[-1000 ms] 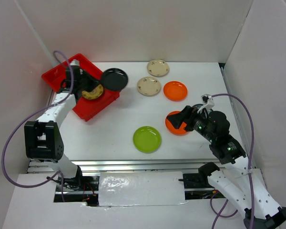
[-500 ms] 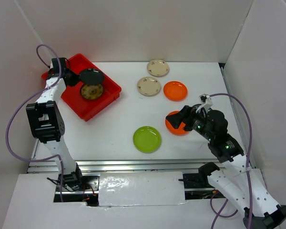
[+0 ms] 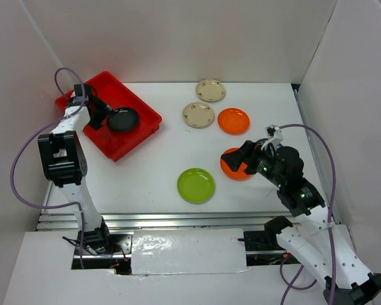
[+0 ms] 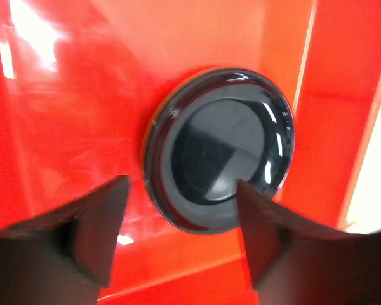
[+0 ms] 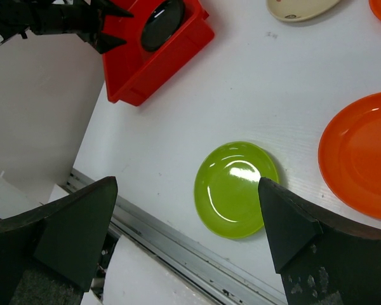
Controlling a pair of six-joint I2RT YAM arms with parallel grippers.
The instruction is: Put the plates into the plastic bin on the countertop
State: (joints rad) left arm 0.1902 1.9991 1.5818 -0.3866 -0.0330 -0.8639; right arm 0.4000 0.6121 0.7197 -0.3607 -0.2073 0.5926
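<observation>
Red bin (image 4: 63, 95) holds black plate (image 4: 219, 149); left pincer (image 4: 181, 190) spread, hovering above.

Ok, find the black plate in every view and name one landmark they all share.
Top external: black plate at upper left, inside the bin.
Left wrist: black plate at centre, lying on another plate in the bin.
Right wrist: black plate at the top edge, left of centre, in the bin.
Shared landmark: the red bin around it.
</observation>
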